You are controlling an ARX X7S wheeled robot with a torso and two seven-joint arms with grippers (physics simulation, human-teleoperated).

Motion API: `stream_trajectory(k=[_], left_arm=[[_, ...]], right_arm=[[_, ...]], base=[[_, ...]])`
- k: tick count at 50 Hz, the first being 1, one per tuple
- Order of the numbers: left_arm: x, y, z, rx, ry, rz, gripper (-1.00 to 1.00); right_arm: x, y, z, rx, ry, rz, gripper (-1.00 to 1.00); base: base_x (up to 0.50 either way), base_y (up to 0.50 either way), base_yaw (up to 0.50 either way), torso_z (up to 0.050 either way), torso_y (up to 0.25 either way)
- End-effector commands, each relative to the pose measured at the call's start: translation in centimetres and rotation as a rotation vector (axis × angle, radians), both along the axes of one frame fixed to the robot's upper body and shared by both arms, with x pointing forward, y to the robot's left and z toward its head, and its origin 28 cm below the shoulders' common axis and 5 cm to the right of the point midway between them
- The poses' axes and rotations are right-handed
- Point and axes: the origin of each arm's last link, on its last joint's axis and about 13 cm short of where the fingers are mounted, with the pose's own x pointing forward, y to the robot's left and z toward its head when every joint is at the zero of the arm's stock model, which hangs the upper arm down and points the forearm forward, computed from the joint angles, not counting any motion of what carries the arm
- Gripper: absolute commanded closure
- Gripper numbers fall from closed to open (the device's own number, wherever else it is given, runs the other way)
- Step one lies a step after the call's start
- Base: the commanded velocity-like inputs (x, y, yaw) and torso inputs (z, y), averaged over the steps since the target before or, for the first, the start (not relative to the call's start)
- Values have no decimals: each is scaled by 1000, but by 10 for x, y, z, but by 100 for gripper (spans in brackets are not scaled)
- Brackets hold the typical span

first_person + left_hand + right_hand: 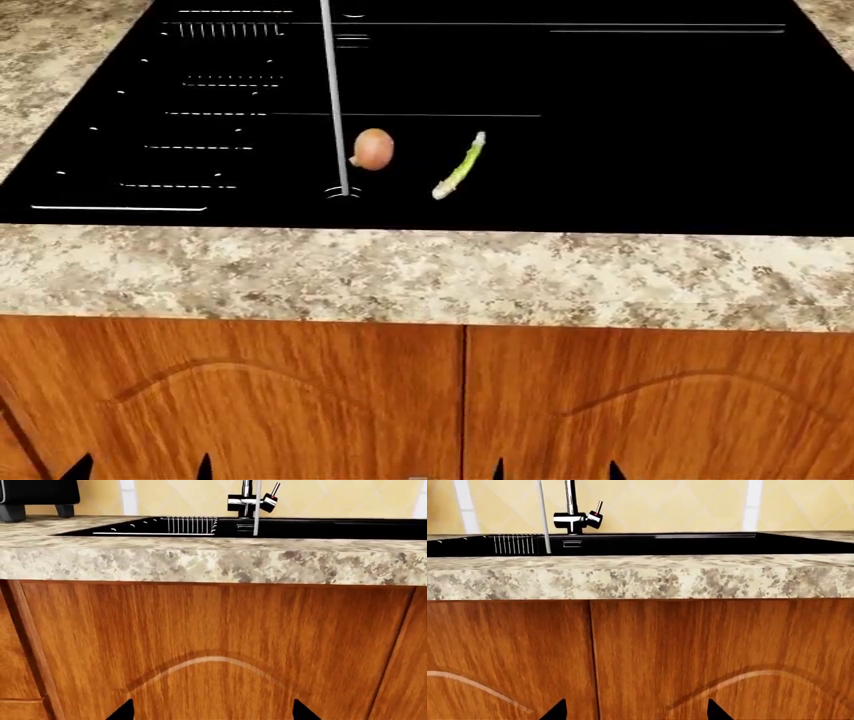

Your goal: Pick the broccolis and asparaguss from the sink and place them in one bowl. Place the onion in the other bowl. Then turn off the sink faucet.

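In the head view a brown onion (374, 148) and a green asparagus spear (459, 166) lie on the floor of the black sink (641, 130). A stream of water (334, 100) falls just left of the onion. The faucet (250, 500) with its red-tipped lever shows in the left wrist view and in the right wrist view (575, 517). No broccoli and no bowl is in view. My left gripper (140, 467) and right gripper (554, 469) are both low in front of the cabinet doors, open and empty, with only the fingertips showing.
A speckled granite counter edge (427, 275) runs in front of the sink. Wooden cabinet doors (267, 400) stand below it. A ribbed drain area (200, 110) fills the sink's left part. A dark appliance (37, 495) stands on the counter at the far left.
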Motion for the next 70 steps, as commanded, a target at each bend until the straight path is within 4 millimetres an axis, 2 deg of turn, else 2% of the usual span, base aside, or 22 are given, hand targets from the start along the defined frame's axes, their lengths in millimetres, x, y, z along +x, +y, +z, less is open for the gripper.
stream_trajectory(k=[1,15,49,55,56,57,66,68,69,70], left_arm=[[0,-1,-1,13,3,5,-100],[-4,2,3,13,-62,-8,-100],[-4,0,3,16,-85,9,-100],[-4,1,3,22,-82,18,-100],[-3,0,1,95,-108,13,-100],[-4,3,3,22,-76,21,-100],[-7,7,10,19,-109,49,-100],[-3,7,19,18,-131,49,-100],[0,8,33,4,-139,57,-100],[1,8,37,6,-138,54,-100]], right_arm=[[0,-1,0,-3,3,-9,-100],[0,-1,0,-7,1,-19,-100],[0,0,0,-7,7,-16,-100],[0,0,0,-9,8,-19,-100],[3,4,-3,-166,64,-20,-100],[0,0,0,-9,7,-19,-100],[1,1,5,-27,-5,-14,-100],[4,0,14,-37,-15,-12,-100],[10,-1,30,-63,-34,-9,-100],[11,-2,34,-69,-36,-11,-100]], base=[[0,0,0,0,0],[0,0,0,2,0],[0,0,0,50,0],[0,0,0,7,0],[0,0,0,0,0],[0,0,0,0,0],[0,0,0,0,0],[0,0,0,0,0],[0,0,0,0,0],[0,0,0,0,0]])
